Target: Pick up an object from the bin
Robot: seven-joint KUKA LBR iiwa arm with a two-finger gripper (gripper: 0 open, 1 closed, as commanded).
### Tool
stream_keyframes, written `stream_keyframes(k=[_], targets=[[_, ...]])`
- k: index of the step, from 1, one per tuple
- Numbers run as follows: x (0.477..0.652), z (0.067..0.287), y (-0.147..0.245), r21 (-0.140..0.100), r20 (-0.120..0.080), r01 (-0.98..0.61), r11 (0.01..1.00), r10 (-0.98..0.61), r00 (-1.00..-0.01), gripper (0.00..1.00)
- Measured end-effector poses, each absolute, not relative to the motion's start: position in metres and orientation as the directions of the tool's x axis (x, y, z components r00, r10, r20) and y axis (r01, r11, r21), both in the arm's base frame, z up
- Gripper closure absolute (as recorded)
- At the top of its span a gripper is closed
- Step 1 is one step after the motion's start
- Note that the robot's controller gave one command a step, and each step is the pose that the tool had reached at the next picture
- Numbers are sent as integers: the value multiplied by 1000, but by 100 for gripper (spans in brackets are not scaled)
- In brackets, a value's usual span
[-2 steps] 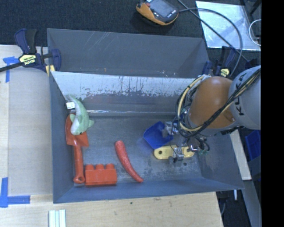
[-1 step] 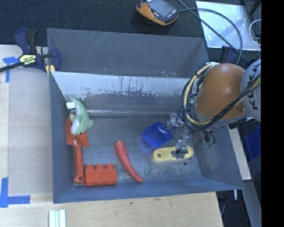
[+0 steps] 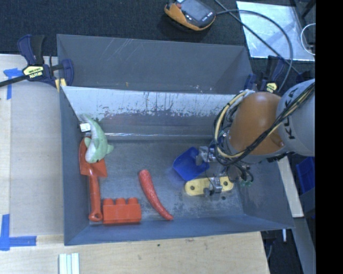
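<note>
Red block: a bumpy toy brick on the floor of the bin, close to the front wall. All places below are told from this block.
Red shovel: just left of the block. Its handle end is beside the block and its blade points away to the back.
Red bendy stick: just right of the block, lying slanted, not touching it.
Yellow piece: flat and small, well to the right of the block, on the floor.
Gripper: right of the block, down at the middle of the yellow piece. I cannot tell if it is spread or pressed together, or if it grips the piece.
Blue thing: right of the block and farther back, just behind the yellow piece.
Pale green toy: behind the block to the left, lying on the shovel's blade.
Bin floor: grey and dull behind the block, with small pale scuffs.
Back wall: far behind the block, with dark streaks running down it.
Orange cover: round, on the arm, far right of the block and higher up, with cables looped round it.
Room: past the bin, far behind the block, a dark top with an orange and black gadget on it.
</note>
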State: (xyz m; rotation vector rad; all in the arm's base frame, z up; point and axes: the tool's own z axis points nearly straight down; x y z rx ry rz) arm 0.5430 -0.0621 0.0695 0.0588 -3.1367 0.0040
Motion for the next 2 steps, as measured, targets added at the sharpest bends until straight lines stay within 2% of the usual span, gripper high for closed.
stream_keyframes(k=[1, 2], targets=[[537, 71, -56, 0, -11, -4, 1000, -4, -1000, 0], [546, 74, -62, -2, -5, -37, 999, -37, -999, 100]])
